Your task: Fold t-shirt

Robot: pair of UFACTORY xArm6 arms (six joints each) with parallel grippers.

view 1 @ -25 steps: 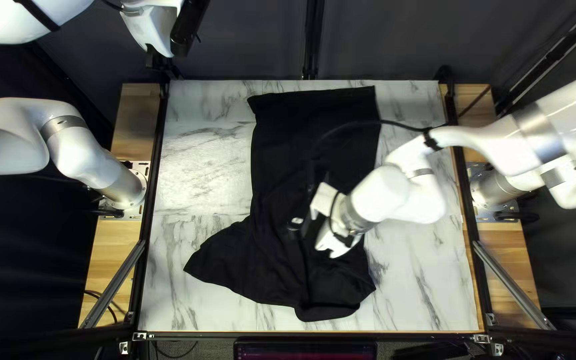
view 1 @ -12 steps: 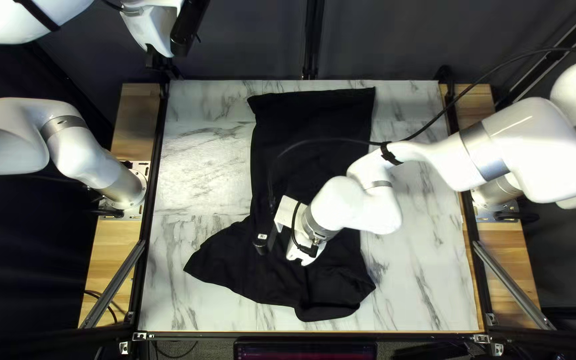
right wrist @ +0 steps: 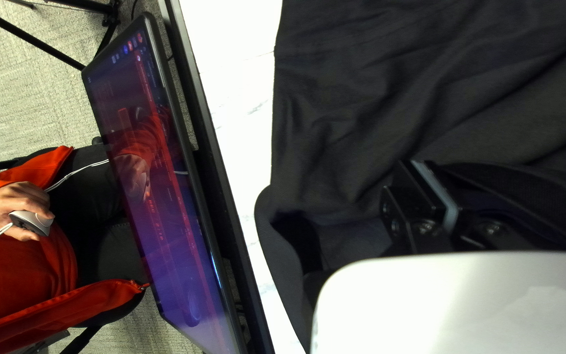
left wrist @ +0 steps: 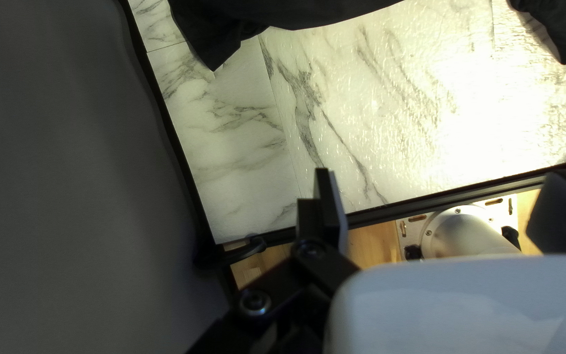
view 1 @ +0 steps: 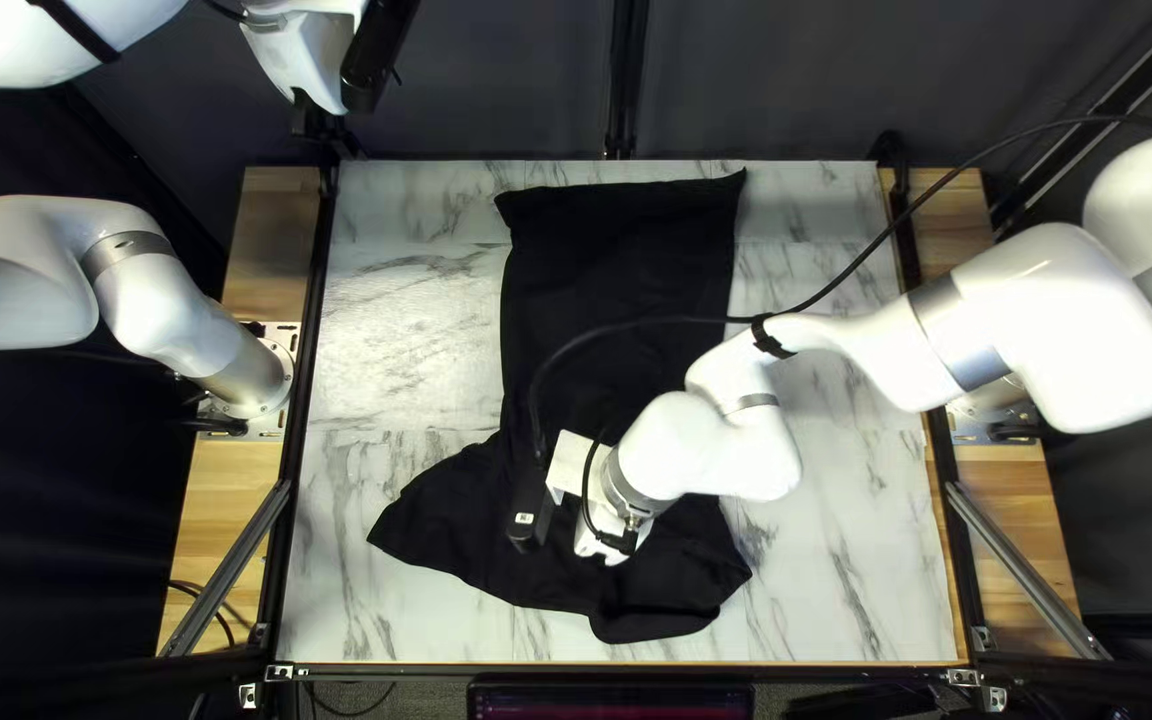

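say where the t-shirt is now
In the top left view, the t-shirt lies centrally on the table, from near its far edge toward its near edge, partly beneath my right arm.

Our t-shirt [view 1: 630,240] lies on the table [view 1: 403,334], between our left arm's base [view 1: 256,376] and our right arm's base [view 1: 990,396]. We have a curtain [view 1: 496,94] behind the table and, before it, a screen [right wrist: 158,190], with a person [right wrist: 27,262] beyond the screen.

"What is this place?"

"A robotics lab, I'd say: my left arm [view 1: 156,294] and right arm [view 1: 1043,300] are mounted beside a framed table [view 1: 390,334], dark curtain [view 1: 496,80] behind, monitor [right wrist: 171,196] at its near edge."
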